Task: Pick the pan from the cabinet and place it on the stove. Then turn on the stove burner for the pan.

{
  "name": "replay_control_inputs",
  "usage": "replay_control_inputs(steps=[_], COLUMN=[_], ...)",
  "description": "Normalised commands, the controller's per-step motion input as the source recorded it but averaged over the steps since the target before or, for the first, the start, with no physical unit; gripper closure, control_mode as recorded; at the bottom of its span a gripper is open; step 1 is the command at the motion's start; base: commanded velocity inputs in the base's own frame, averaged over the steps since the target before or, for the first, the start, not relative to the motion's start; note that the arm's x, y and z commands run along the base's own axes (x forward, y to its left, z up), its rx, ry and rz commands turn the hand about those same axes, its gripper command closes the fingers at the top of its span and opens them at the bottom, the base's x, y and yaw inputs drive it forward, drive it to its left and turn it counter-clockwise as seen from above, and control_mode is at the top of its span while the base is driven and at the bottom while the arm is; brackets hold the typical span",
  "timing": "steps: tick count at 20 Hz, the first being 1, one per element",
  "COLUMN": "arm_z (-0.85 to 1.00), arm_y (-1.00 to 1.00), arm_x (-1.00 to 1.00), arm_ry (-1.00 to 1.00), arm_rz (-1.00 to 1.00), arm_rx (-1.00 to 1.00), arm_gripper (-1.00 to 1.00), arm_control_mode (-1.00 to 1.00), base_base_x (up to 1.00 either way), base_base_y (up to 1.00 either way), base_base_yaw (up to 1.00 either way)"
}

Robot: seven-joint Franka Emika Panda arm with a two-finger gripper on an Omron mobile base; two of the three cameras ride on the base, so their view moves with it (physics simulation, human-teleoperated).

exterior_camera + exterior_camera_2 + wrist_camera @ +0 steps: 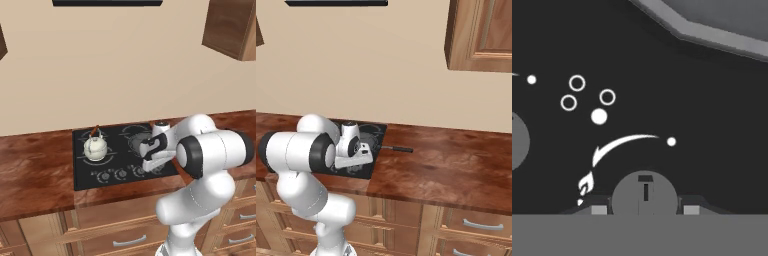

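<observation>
The dark pan [136,141] sits on the right front burner of the black stove [82,170], partly hidden behind my hand. Its thin black handle [398,148] sticks out over the wooden counter. In the hand view the pan's grey rim [722,35] crosses the top right. My gripper [644,210] is down at the stove's front row of knobs, its fingertips [598,210] either side of a round grey knob [644,194] and shut on it. The gripper [151,166] is low over the stove's front right. The brown cabinet [481,35] hangs at the upper right.
A small white kettle [95,147] stands on the stove's left front burner. Another knob [518,141] lies to the left of the gripped one. Wooden counter [456,165] runs on both sides of the stove, with drawers [481,225] below.
</observation>
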Motion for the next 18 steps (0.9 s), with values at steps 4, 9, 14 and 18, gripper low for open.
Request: replay_control_inputs(steps=[4,9,14,18], arm_z=[-0.22,-0.22,-0.25,-0.27], arm_y=[0.0,0.0,0.0,0.0], arm_x=[-0.15,-0.21,-0.22,-0.19], arm_ry=[-0.02,-0.05,-0.07,-0.07], arm_rz=[0.31,0.3,0.28,0.27], arm_rx=[0.0,0.0,0.0,0.0], arm_gripper=[1.0,1.0,1.0,1.0], arm_control_mode=[-1.0,-1.0,-1.0,-1.0], base_base_x=[0.0,0.0,0.0,0.0], base_base_y=[0.0,0.0,0.0,0.0], base_base_yaw=[0.0,0.0,0.0,0.0])
